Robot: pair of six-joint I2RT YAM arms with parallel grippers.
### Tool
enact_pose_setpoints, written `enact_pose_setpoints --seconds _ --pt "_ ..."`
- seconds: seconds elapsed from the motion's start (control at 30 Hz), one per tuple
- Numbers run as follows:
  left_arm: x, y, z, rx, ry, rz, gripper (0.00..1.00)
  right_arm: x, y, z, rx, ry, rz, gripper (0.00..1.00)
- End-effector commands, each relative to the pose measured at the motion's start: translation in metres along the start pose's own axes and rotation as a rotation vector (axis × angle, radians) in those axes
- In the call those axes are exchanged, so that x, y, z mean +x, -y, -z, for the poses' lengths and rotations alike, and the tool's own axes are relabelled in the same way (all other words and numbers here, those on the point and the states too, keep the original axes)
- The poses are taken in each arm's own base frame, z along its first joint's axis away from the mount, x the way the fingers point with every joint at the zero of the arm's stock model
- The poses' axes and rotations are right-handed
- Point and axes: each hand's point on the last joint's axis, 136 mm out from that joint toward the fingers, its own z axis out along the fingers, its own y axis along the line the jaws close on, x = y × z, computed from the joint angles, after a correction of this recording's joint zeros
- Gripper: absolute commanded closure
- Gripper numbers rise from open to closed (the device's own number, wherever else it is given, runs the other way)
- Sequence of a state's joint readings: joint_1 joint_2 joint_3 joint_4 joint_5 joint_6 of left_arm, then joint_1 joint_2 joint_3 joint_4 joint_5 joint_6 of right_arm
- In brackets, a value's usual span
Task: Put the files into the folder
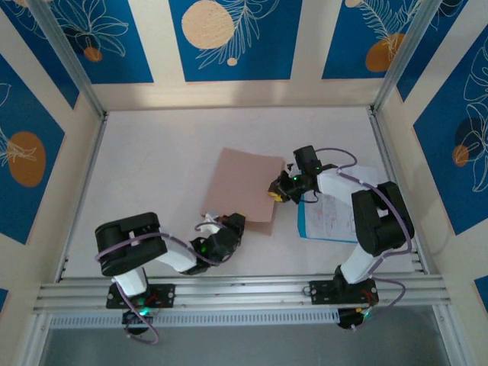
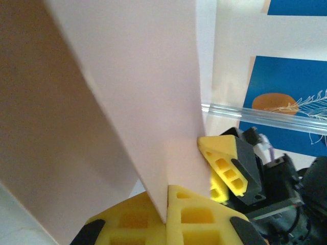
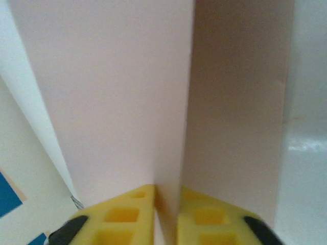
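Opening the folder (image 1: 245, 189), lying mid-scene: left gripper (image 1: 231, 226) clamped on its near edge, right gripper (image 1: 279, 191) clamped on its right edge; files (image 1: 329, 219) lie just right. Next, probably: part the covers, then fetch files

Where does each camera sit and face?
Top external: above and behind, looking down on the table, left arm, right arm, folder, files.
Left wrist: looks along the left pincer clamped on the folder; right pincer beyond.
Right wrist: looks along the right pincer, clamped on the folder.
Shared: the folder, in all three.
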State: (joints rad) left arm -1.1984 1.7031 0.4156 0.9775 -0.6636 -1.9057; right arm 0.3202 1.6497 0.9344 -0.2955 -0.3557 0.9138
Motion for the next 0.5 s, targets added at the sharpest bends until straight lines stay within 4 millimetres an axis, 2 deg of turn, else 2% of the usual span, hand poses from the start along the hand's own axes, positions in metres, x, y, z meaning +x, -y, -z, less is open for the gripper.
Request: enact_pose_setpoints --seconds 0.0,0.03,0.1,0.17,0.27,0.4,0.47 --pt "0.018 0.005 0.006 0.001 -0.079 -0.014 1.0 0.007 -0.025 0.01 -0.065 -0.018 0.02 1.0" --pt "0.02 0.005 0.007 -0.005 -0.086 -0.03 0.93 0.008 -0.025 0.011 -0.05 -0.017 0.018 1.0" --pt "0.022 0.006 0.01 -0.031 -0.103 -0.074 0.65 0.009 -0.025 0.014 -0.01 -0.015 0.017 1.0" --pt "0.021 0.006 0.016 -0.077 -0.115 -0.148 0.53 0.009 -0.027 0.016 0.023 -0.014 0.021 1.0" --pt "0.011 0.008 0.034 -0.199 -0.123 -0.362 0.47 0.009 -0.026 0.018 0.068 -0.018 0.014 1.0" --pt "-0.008 0.043 0.065 -0.356 -0.133 -0.876 0.39 0.008 -0.03 0.019 0.097 -0.025 0.001 1.0" --pt "-0.01 0.052 0.072 -0.384 -0.178 -1.104 0.37 0.007 -0.034 0.019 0.103 -0.027 0.001 1.0"
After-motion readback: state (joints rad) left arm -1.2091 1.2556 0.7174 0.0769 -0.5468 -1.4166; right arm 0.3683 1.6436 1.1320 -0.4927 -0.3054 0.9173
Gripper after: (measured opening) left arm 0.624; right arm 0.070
